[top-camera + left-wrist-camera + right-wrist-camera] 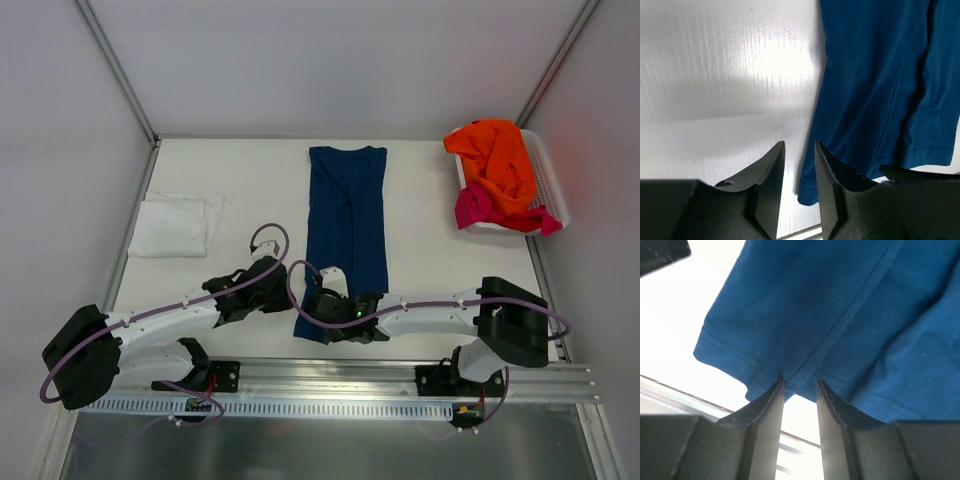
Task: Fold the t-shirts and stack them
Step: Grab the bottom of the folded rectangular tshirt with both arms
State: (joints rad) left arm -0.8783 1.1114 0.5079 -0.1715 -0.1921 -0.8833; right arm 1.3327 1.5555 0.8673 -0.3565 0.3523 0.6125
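lengthwise folding looks done on the navy shirt (346, 230): it lies as one long narrow strip down the middle of the tabletop (250, 180), its stitched hem at the end nearest the arm bases. judging from that, you are at the crosswise fold, the one that brings the hem up over the body.

your left pincer (799, 147) sits low just beside the strip's near left corner. its fingers are a narrow gap apart with the strip's edge and near corner showing between them, but it grasps nothing. your right pincer (800, 382) is at the hem itself, fingertips right at the stitched edge. it is likewise released, with light showing through the gap and the hem's edge in it, not yet gripped.

next, each pincer will likely need to take a corner of the hem and catch every layer, since the strip is doubled over on itself. the left one has to shift onto the cloth first. then raise both together and carry the hem evenly, or the strip will skew.

a white shirt (175, 225) lies folded at the left, well apart from the strip, which looks like the place for the stack. an orange shirt (495, 160) and a pink shirt (478, 208) sit in the basket (553, 190) at the far right.
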